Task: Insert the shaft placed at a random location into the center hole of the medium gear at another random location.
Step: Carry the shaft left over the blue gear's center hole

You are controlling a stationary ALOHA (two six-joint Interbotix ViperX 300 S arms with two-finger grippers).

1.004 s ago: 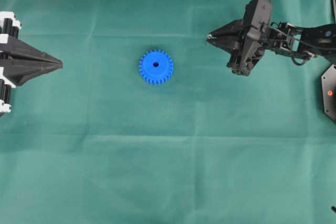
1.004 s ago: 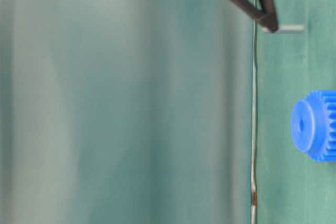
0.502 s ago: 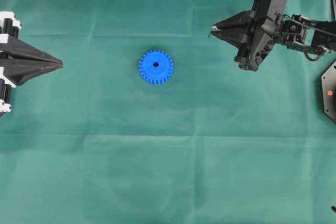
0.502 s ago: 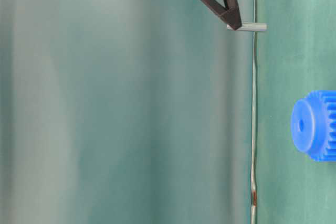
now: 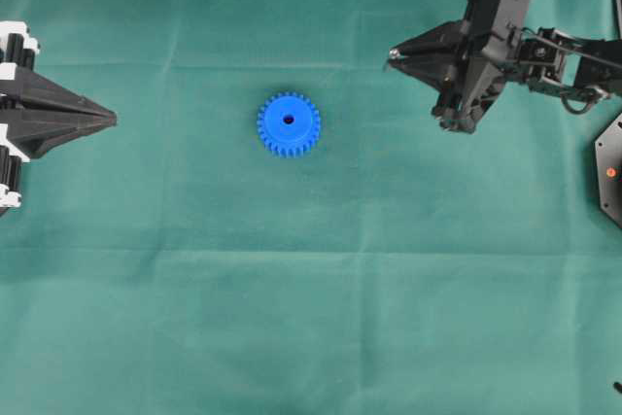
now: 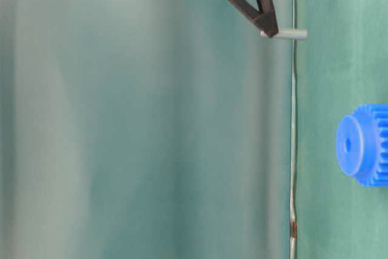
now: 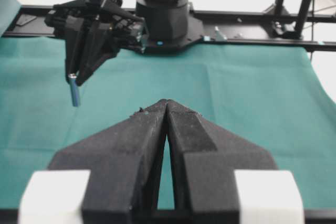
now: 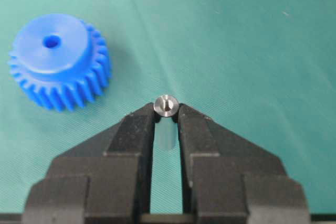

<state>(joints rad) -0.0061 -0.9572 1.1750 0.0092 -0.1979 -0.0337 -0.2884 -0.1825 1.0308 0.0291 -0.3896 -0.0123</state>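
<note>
The right gripper [image 5: 393,55] is clamping the shaft [image 8: 166,104] between its fingertips, and over the last second it has been lifting the pin off the tabletop [image 5: 292,289]. A second ago the shaft was standing upright at cloth level in the table-level view; now it is hanging clear of the cloth, roughly upright, gripped near its top end with most of its length sticking out below the jaws. In the overhead view the gripper has also moved slightly toward the top of the picture, then barely shifted in the last half second. That suggests the pick-up is done and the carry toward the gear is the step coming next.

The gear [image 5: 289,123] is lying flat, hub upward, near the middle of the tabletop, well apart from the shaft and to its left in the overhead view. It is not moving between the pictures. Its hole [image 5: 289,120] is facing up and unobstructed, so the pin will likely need to be brought above it and kept vertical before lowering.

The left gripper [image 5: 109,120] is resting at the left edge, clenched and empty, staying motionless.

Counted: one shaft, one gear with one hole, two grippers.
</note>
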